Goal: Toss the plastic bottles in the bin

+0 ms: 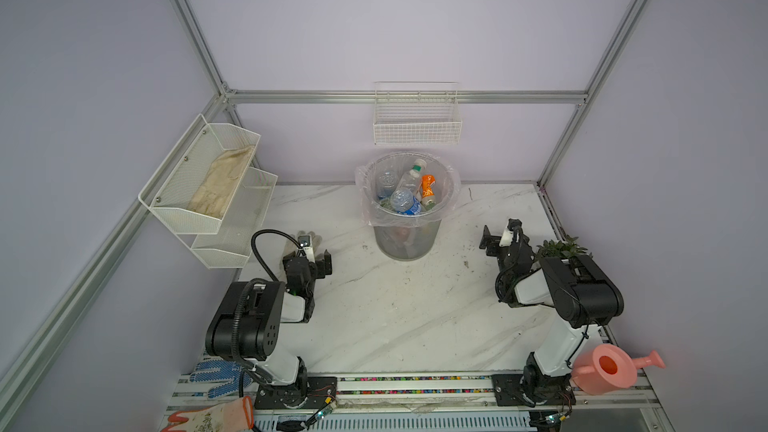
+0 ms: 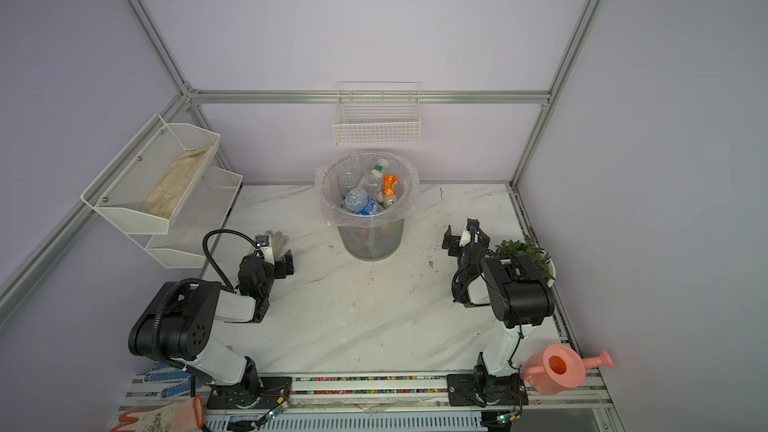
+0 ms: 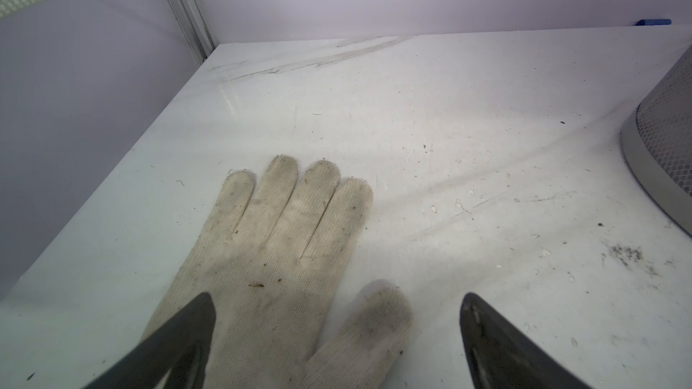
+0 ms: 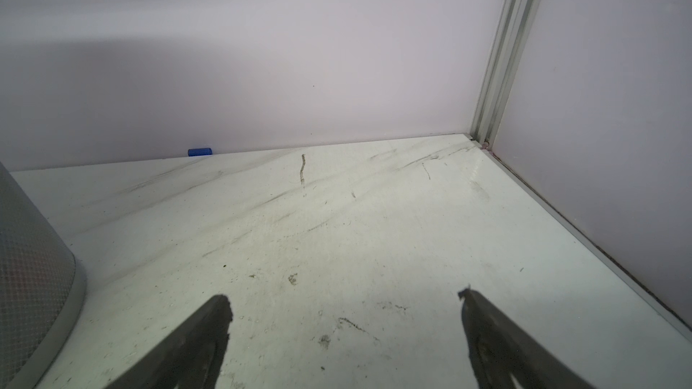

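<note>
The grey mesh bin (image 1: 405, 243) with a clear bag over its rim stands at the back middle of the marble table in both top views (image 2: 370, 243). Several plastic bottles lie inside it: a clear blue-labelled one (image 1: 405, 201), an orange-labelled one (image 1: 428, 188) and a clear one with a green-and-white cap (image 1: 413, 172). I see no bottle on the table. My left gripper (image 1: 309, 258) (image 3: 337, 299) is open, low over a white glove, left of the bin (image 3: 666, 136). My right gripper (image 1: 494, 236) (image 4: 343, 295) is open over bare table, right of the bin (image 4: 30, 275).
A dirty white glove (image 3: 284, 241) lies flat under the left gripper. Two white mesh baskets (image 1: 208, 184) hang on the left wall and a wire basket (image 1: 417, 122) on the back wall. A potted plant (image 1: 561, 249) and a pink watering can (image 1: 611, 369) stand by the right arm.
</note>
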